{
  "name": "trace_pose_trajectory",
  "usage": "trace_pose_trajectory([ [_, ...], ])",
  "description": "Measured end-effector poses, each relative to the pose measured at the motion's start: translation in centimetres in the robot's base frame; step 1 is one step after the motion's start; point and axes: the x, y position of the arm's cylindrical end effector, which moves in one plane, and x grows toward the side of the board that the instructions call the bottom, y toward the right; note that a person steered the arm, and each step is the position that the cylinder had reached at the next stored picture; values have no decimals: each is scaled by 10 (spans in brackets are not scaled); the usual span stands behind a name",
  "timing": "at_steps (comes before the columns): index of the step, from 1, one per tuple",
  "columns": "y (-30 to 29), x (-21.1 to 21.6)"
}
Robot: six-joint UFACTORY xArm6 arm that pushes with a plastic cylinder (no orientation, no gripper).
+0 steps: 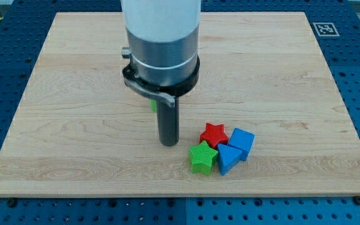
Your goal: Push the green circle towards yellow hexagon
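- My tip down on wooden board, just left of the block cluster; plain rod, no jaws, holding nothing.
- Green sliver behind rod, mostly hidden; shape can't tell.
- Red star, green star, blue cube, blue block bunched near bottom edge.
- Wide room on board's left, right, top.

Just to the claw's right on the wooden tabletop, a red star, green star, blue cube and another blue block cluster, touching.
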Motion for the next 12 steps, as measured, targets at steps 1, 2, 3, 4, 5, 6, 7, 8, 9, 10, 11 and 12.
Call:
trace_pose_trajectory([
  [1, 11, 22],
  [2, 41, 27],
  [3, 58, 27],
  [4, 35, 27],
  [5, -27, 20],
  [6, -71, -17],
  [7, -68, -52],
  [8, -10, -64],
  [9, 44, -67],
  [10, 42, -68],
  [11, 6, -60],
  [12, -42, -64],
])
